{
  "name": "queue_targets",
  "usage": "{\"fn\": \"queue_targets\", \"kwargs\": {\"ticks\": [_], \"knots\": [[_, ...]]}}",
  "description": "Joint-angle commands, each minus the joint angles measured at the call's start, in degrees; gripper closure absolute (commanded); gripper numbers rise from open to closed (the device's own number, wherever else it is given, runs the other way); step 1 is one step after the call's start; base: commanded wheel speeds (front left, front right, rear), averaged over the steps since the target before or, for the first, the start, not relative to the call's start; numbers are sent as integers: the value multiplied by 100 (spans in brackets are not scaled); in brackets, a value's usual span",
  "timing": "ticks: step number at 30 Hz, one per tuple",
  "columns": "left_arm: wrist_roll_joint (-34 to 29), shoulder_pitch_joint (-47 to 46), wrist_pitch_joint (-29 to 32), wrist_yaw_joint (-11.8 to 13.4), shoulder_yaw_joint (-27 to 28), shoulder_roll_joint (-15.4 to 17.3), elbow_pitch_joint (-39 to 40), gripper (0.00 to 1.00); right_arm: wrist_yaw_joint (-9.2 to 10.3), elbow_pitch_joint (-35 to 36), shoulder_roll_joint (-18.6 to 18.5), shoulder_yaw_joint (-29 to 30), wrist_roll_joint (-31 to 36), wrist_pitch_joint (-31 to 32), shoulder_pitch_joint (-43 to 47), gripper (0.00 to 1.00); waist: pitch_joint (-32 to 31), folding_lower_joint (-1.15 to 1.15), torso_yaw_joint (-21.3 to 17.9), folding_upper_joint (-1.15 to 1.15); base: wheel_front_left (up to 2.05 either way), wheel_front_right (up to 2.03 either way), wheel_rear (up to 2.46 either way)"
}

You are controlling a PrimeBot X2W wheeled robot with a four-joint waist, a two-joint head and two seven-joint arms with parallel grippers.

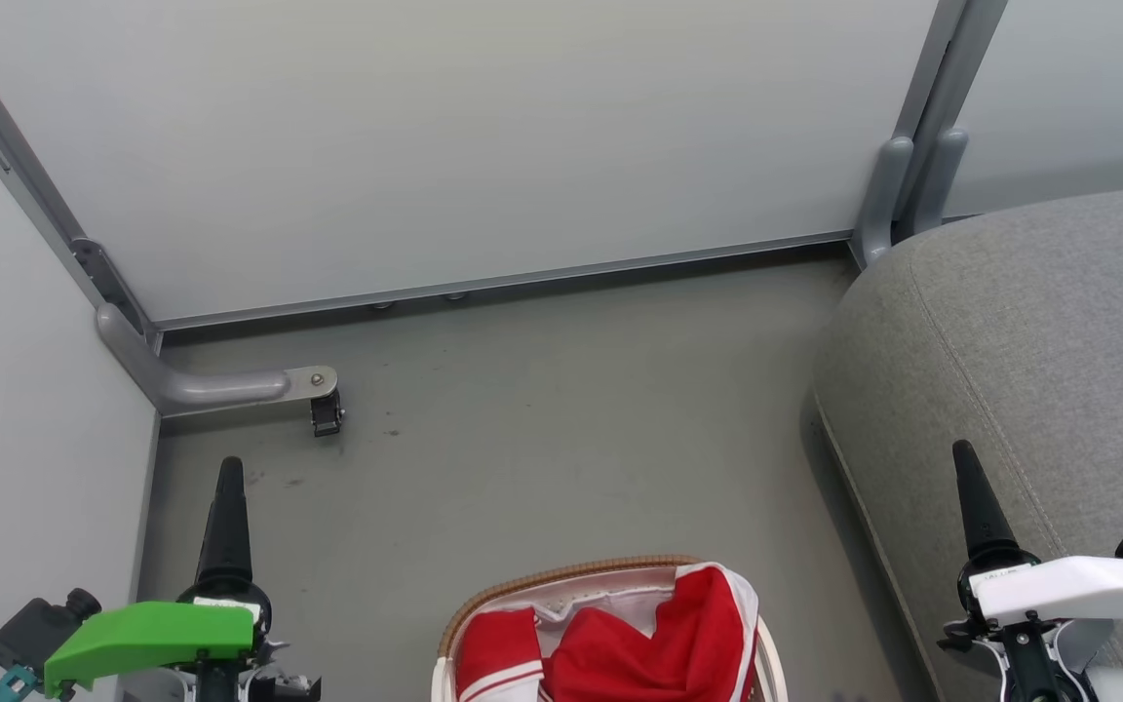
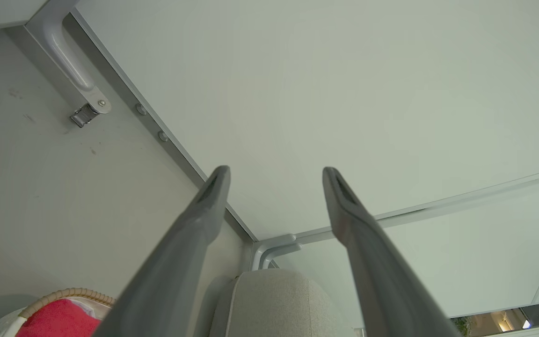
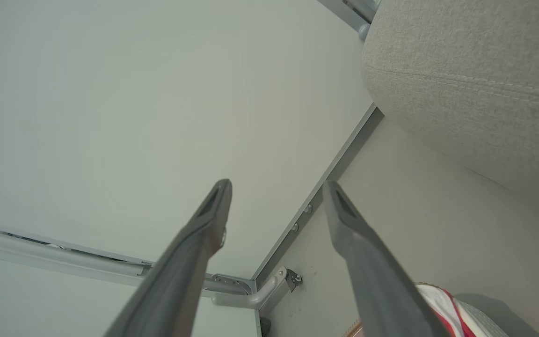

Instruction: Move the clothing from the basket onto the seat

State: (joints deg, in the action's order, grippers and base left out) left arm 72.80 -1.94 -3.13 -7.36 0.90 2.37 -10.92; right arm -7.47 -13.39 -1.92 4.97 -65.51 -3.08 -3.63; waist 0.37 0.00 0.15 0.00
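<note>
The left hand [image 2: 275,172] is holding its two fingers wide apart with nothing between them, pointing at the pale wall panel [image 2: 344,93]. The red clothing [image 2: 59,320] is lying in the basket [image 2: 66,295] at lower left, and the grey seat [image 2: 274,299] is showing low between the fingers.

The left gripper [image 2: 273,174] stands wide open, its 2 dark fingers [image 2: 204,210] splayed and nothing between them. The right gripper [image 3: 276,187] is spread the same, empty. Behind them sit a green wrist housing [image 1: 147,632] and a white wrist housing [image 1: 1073,588].
</note>
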Motion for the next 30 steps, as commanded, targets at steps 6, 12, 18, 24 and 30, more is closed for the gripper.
{"fn": "queue_targets", "kwargs": {"ticks": [6,12,18,24,30], "knots": [[-643,-9,-159,82,-65,36,193,0,-2,167,-58,45,735,-162,-91,0,6,0,6,0,0,0,0],[-1362,39,-264,112,-107,40,286,0,-2,222,-63,42,1374,-270,-89,0,11,0,11,0,0,0,0],[-1956,128,-365,138,-158,43,309,0,-2,239,-69,8,1921,-375,-81,0,12,0,12,0,0,0,0],[-2604,173,-466,151,-263,46,230,0,-2,196,-74,-25,2476,-468,-76,0,8,0,24,0,0,0,0],[-3058,225,-554,200,-362,49,185,0,-2,243,-76,-161,3167,-561,-46,0,6,0,28,0,0,0,0]]}}
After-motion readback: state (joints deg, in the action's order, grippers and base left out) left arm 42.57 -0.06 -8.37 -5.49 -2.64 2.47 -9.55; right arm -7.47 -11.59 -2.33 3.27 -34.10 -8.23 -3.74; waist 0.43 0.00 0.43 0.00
